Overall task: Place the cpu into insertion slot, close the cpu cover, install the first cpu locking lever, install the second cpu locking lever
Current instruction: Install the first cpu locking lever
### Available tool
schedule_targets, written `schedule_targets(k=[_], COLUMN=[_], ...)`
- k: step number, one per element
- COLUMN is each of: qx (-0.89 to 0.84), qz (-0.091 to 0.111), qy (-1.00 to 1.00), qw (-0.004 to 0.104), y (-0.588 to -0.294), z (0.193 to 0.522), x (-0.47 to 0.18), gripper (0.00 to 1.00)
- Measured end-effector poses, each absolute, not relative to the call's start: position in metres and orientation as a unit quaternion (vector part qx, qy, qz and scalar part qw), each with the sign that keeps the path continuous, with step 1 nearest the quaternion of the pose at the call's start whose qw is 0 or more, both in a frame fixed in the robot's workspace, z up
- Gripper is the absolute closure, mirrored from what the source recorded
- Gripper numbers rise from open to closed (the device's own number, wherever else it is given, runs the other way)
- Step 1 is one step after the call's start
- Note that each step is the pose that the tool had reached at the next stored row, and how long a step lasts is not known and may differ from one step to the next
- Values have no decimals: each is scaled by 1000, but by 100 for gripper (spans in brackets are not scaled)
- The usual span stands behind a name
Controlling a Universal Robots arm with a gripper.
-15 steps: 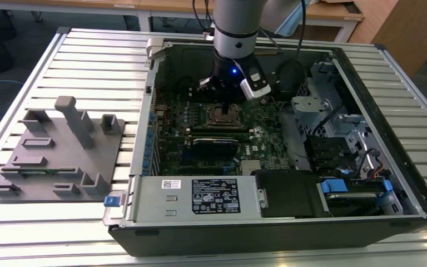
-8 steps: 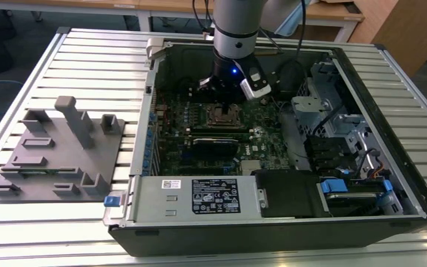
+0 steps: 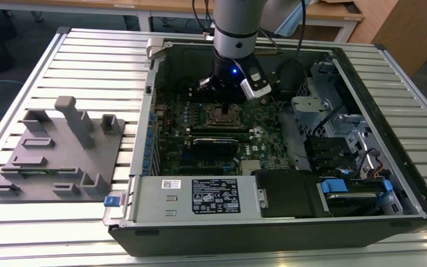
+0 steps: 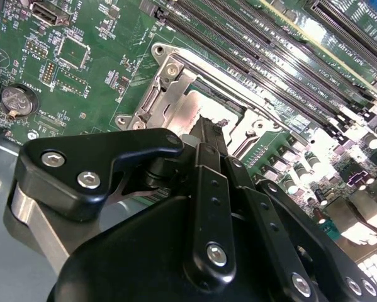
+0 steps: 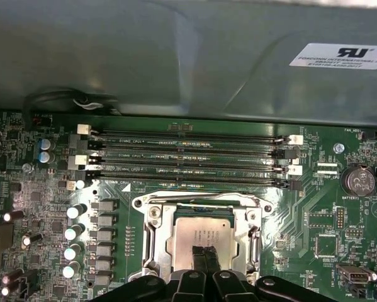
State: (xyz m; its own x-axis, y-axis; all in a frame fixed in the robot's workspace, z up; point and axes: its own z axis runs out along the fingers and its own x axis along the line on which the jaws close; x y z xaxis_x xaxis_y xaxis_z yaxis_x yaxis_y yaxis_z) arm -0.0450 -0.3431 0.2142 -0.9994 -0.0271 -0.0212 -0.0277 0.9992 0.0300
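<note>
The cpu (image 5: 204,234), a pale metal square, lies in the insertion slot (image 3: 224,115) on the green motherboard. The silvery cpu cover (image 5: 151,233) lies flat around it, and the chip shows through its window. In the second wrist view the cpu (image 4: 191,116) and the cpu cover (image 4: 166,88) sit just beyond the black fingers. My gripper (image 5: 205,258) hangs directly over the chip, its two thin fingertips pressed together with nothing between them, at or just above the chip's top. The gripper (image 3: 227,104) stands upright over the socket in the exterior view and also appears in the second wrist view (image 4: 207,129).
Long black memory slots (image 5: 188,157) run beside the socket, with a coin battery (image 5: 356,180) nearby. The case wall (image 5: 175,56) rises behind them. A grey power supply (image 3: 198,197), a drive cage (image 3: 332,122) and a grey fixture (image 3: 58,150) on the slatted table surround the board.
</note>
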Motion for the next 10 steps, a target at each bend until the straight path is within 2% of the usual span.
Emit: schedule_targets(k=[10], qx=[-18], qz=[15], qy=[1000], qw=[10], y=[-343], z=[214], x=[-45], gripper=[90])
